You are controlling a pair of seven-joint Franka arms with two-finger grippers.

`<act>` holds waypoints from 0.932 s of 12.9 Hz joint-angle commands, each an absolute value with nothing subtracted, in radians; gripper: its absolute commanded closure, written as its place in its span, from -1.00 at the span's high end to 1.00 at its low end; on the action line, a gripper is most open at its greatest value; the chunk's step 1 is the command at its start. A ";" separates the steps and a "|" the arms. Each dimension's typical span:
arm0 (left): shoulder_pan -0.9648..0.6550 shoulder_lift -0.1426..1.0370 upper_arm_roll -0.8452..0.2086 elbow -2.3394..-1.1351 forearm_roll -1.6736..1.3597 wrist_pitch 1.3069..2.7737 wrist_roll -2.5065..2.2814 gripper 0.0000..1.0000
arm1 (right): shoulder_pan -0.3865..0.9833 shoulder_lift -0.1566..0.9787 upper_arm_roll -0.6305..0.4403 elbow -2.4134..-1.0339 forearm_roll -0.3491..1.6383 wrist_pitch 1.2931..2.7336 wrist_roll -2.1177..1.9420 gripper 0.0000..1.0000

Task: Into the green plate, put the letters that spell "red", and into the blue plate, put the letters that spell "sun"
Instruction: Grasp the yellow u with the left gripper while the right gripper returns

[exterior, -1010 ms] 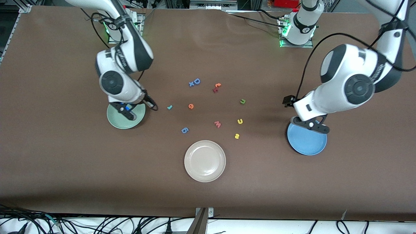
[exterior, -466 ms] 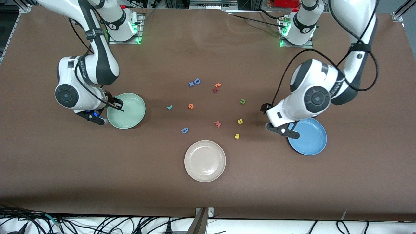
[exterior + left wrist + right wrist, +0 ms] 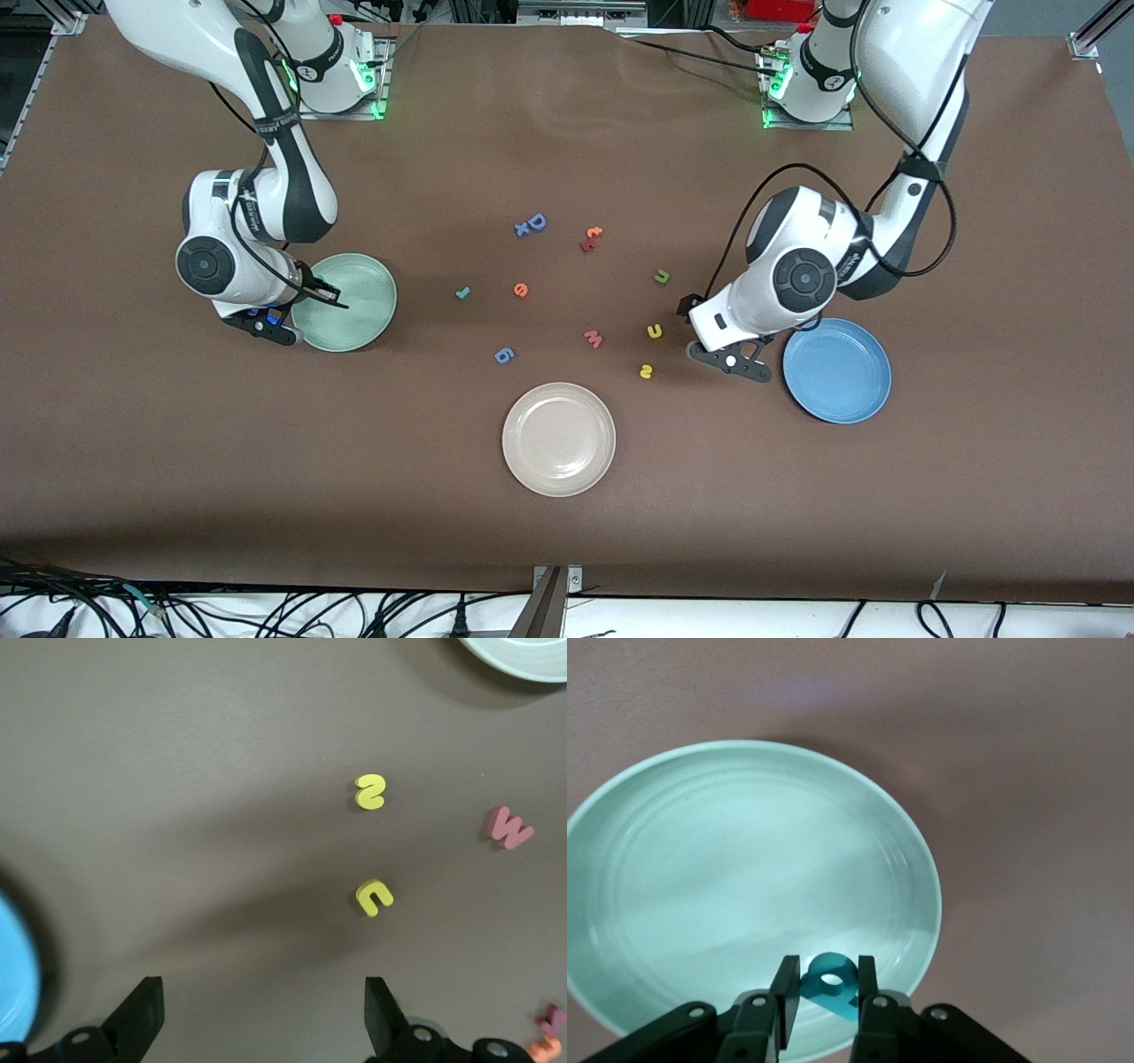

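The desk (image 3: pixel 133 461) carries three plates. The green plate (image 3: pixel 354 306) lies toward the right arm's end, the blue plate (image 3: pixel 842 372) toward the left arm's end, and a beige plate (image 3: pixel 558 439) sits nearest the front edge. The right hand (image 3: pixel 824 1001) hangs over the green plate's rim, clamped on the teal "d" (image 3: pixel 831 979). The left hand (image 3: pixel 261 1014), fingers spread wide, hovers over bare desk beside the yellow "u" (image 3: pixel 375 896) and yellow "s" (image 3: pixel 370 791). The teal "r" (image 3: pixel 462 292), orange "e" (image 3: pixel 521 290) and olive "n" (image 3: pixel 661 277) lie mid-desk.
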State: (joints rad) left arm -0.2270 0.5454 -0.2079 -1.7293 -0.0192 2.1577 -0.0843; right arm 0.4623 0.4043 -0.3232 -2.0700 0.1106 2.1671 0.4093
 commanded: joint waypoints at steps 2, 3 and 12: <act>-0.311 0.612 -0.198 -1.752 -0.026 2.288 -0.170 1.00 | 0.443 0.437 -0.327 -2.075 0.127 2.224 0.353 -0.76; -0.319 0.639 -0.196 -1.752 -0.025 2.318 -0.172 1.00 | 0.443 0.437 -0.327 -2.075 0.127 2.224 0.354 -0.67; -0.357 0.715 -0.184 -1.744 0.060 2.418 -0.209 0.26 | 0.445 0.417 -0.322 -2.043 0.132 2.171 0.373 0.42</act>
